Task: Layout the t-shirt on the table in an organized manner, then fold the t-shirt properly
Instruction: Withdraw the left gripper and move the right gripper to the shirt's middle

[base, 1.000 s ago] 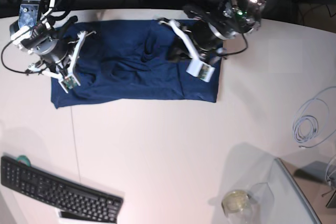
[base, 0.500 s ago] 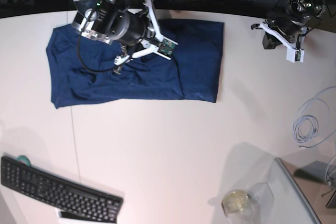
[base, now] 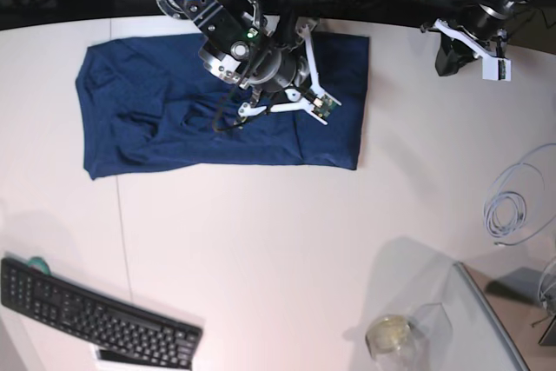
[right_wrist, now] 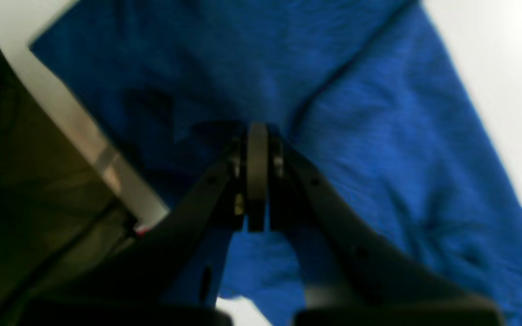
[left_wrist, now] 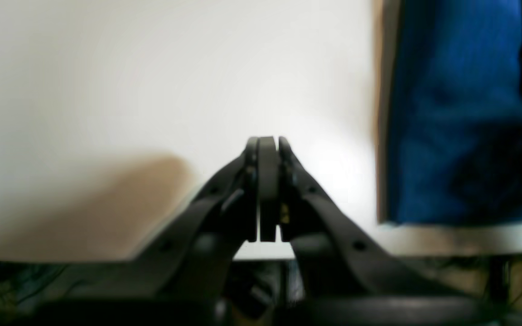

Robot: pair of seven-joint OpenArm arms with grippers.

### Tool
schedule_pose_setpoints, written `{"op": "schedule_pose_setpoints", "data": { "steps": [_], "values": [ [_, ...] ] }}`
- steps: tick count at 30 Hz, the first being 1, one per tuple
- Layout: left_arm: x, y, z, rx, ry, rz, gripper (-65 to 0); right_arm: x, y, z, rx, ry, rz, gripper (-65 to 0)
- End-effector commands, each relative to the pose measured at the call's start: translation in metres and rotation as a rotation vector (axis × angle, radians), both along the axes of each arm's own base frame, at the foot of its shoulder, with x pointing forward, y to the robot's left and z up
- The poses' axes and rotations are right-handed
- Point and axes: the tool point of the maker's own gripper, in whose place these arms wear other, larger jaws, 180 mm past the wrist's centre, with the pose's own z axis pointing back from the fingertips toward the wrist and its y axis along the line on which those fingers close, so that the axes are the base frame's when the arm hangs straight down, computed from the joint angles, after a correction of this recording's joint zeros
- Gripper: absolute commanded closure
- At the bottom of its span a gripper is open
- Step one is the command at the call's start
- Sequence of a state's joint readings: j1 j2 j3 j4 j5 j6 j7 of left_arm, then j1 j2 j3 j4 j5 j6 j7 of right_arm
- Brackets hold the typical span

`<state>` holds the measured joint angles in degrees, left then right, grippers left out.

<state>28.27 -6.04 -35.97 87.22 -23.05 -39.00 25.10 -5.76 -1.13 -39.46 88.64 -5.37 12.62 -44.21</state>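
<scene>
Writing shows nowhere. My right pincer (right_wrist: 257, 131) is pressed shut over the t-shirt (base: 174, 110), gripping nothing; my left pincer (left_wrist: 266, 145) is shut too, over bare table (base: 287, 249) at two o'clock, beside the shirt's edge. Keyboard (base: 95, 319) sits at seven o'clock, cable coil (base: 508, 210) at three, a jar (base: 388, 334) at five; the middle lies open.

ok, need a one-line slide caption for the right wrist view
Right wrist view: shut right gripper over the rumpled navy t-shirt, white table beyond its edge.
</scene>
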Motion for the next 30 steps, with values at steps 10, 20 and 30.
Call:
{"op": "schedule_pose_setpoints", "data": {
  "steps": [10,20,30],
  "values": [
    [0.018,-0.110,-0.009,-0.158,-0.012,-0.227,0.0,0.016,-0.010,0.001,0.008,-0.015,-0.105,0.0],
    [0.010,-0.100,-0.036,-0.161,0.071,-0.202,0.0,0.019,-0.015,-0.012,-0.014,0.019,-0.136,0.0],
    [0.001,-0.098,-0.054,-0.179,0.124,-0.181,0.0,0.057,-0.063,-0.011,-0.070,-0.029,-0.231,0.0]
  ]
}}
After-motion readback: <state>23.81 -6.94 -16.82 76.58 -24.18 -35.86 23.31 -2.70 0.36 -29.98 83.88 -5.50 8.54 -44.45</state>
